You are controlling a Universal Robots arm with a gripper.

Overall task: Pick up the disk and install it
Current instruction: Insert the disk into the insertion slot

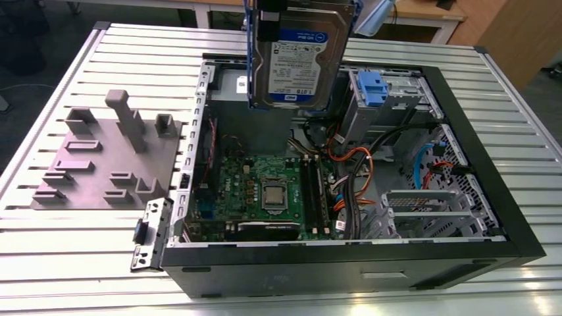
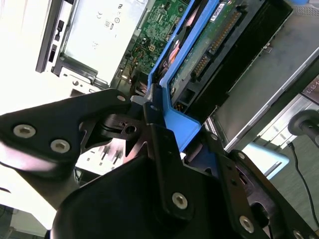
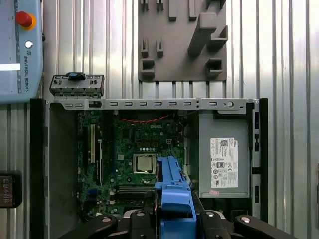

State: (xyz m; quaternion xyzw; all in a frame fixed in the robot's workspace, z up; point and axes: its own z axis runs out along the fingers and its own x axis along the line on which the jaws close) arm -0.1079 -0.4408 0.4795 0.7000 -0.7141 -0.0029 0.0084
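Exterior view: disk (image 1: 299, 56) hangs upright in the air, label toward the camera, over the open computer case (image 1: 518, 243) and clear of the motherboard (image 1: 263, 191). Grey fixture plate (image 1: 88, 164) lies on the slatted table (image 1: 52, 263), at the exterior view's left of the case.

Second wrist view: gripper (image 2: 162, 122) is clamped on the disk's blue tab (image 2: 182, 124). The disk's circuit-board side shows.

First wrist view: blue tab sits over the motherboard. Grey power-supply box (image 3: 224, 154) lies inside the case next to the motherboard.
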